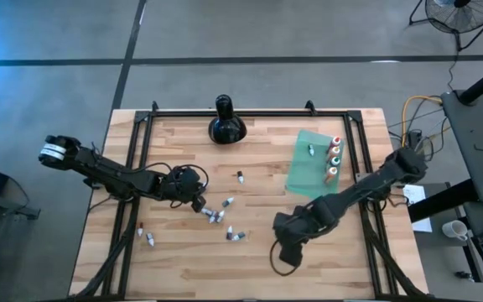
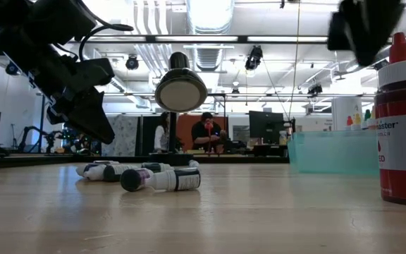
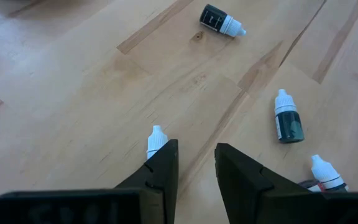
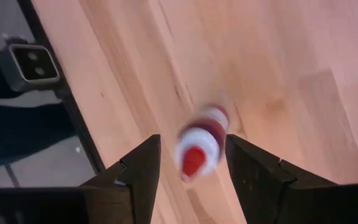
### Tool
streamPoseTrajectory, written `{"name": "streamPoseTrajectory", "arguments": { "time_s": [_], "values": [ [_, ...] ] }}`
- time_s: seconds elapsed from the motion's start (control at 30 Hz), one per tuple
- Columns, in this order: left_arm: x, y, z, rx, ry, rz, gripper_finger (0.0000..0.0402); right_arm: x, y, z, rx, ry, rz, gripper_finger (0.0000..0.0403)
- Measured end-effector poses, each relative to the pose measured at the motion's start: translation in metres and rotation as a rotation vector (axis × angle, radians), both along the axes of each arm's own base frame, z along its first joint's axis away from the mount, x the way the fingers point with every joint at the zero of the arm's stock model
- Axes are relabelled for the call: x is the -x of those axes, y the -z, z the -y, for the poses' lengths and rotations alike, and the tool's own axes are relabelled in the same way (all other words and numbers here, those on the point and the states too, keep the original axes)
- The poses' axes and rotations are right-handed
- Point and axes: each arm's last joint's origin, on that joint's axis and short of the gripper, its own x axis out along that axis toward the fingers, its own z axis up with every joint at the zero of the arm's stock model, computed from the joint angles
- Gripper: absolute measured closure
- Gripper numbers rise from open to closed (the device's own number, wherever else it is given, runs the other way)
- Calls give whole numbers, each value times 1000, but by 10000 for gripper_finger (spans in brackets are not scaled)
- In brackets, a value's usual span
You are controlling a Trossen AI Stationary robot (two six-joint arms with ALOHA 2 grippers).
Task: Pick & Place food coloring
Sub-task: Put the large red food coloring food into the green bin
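Observation:
My left gripper (image 1: 198, 201) (image 3: 196, 149) hangs open just above the table's middle. A small white-tipped vial (image 3: 156, 140) lies beside one finger's outer side, partly hidden by it. More vials lie flat close by (image 1: 216, 216) (image 3: 288, 118) (image 3: 221, 20). My right gripper (image 1: 285, 252) (image 4: 192, 142) is open near the table's near edge. It points down, with its fingers still above and to one side of an upright red-capped dropper bottle (image 4: 199, 148) (image 2: 402, 134). I see no touch.
A teal sheet (image 1: 309, 168) lies at the far right, with several colored bottles (image 1: 334, 159) standing along its edge and a vial (image 1: 310, 149) on it. A black long-necked object (image 1: 225, 126) stands at the far edge. Loose vials lie near left (image 1: 149, 239).

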Motion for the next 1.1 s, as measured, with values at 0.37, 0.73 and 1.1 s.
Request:
{"name": "streamPoseTrajectory", "arguments": {
  "time_s": [0.37, 0.73, 1.1],
  "values": [
    [0, 0, 0, -16, 16, -4, 321, 5, -1, -20, 104, -43, 1, 232],
    [0, 0, 0, -16, 16, -3, 321, 8, 8, -20, 191, -245, 44, 232],
    [0, 0, 0, -15, 14, -3, 321, 6, 16, -22, 177, -281, 88, 216]
  ]
}}
